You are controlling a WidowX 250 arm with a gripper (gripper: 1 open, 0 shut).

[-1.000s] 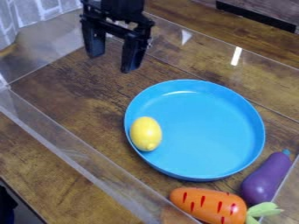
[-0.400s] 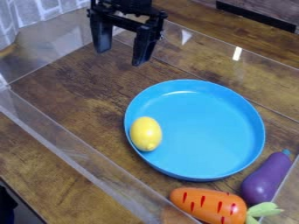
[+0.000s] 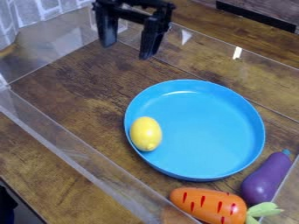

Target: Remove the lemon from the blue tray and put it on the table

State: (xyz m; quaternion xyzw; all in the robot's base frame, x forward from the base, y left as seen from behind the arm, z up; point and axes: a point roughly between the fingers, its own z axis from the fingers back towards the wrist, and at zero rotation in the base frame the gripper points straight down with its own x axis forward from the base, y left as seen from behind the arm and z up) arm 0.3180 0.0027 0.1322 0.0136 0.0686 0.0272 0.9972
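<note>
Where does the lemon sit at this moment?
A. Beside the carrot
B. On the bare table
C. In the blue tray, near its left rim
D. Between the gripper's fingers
C: the lemon lies inside the blue tray by its left rim, far from the open gripper.

Black tool all over, matte, with two long flat fingers under a blocky boxy body; no cables or markings discernible.

no text, label, brand, number or sign can be read anywhere in the frame, from upper left to lower right.
</note>
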